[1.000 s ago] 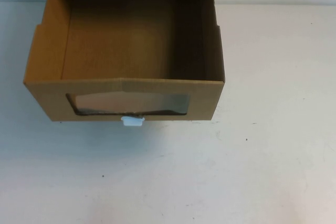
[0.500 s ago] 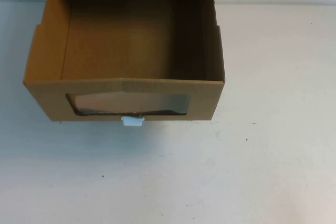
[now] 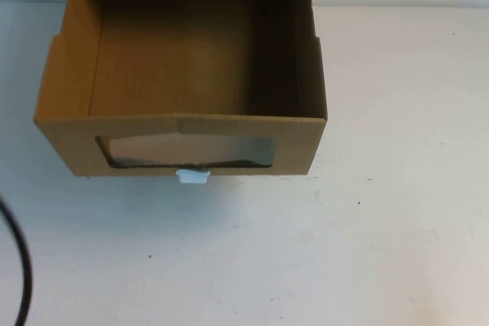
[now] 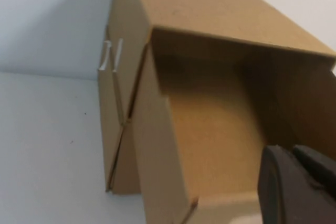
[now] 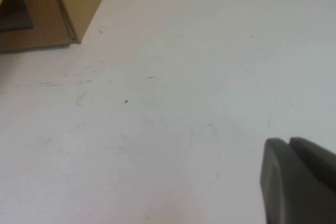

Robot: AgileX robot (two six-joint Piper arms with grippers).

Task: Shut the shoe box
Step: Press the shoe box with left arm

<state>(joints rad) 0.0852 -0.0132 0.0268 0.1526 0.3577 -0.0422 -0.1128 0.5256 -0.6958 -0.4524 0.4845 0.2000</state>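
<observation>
The shoe box [image 3: 61, 139] is a brown cardboard drawer, pulled far out of its sleeve [image 4: 210, 9] toward me and empty inside. Its front has a clear window [image 3: 187, 149] with a small white pull tab [image 3: 192, 177] on the edge below. My left gripper [image 4: 291, 151] is shut, with nothing held, near the box's left front corner, looking into the drawer. My right gripper [image 5: 289, 141] is shut and empty over bare table, right of the box, whose corner [image 5: 63, 3] shows far off. Neither gripper shows in the high view.
The box stands on a white table [image 3: 344, 250] against a pale back wall. A black cable [image 3: 21, 265] curves in at the table's front left edge. Two white staples [image 4: 111, 55] mark the sleeve's side.
A black cable has come into the high view at the lower left edge. The box has not moved.
</observation>
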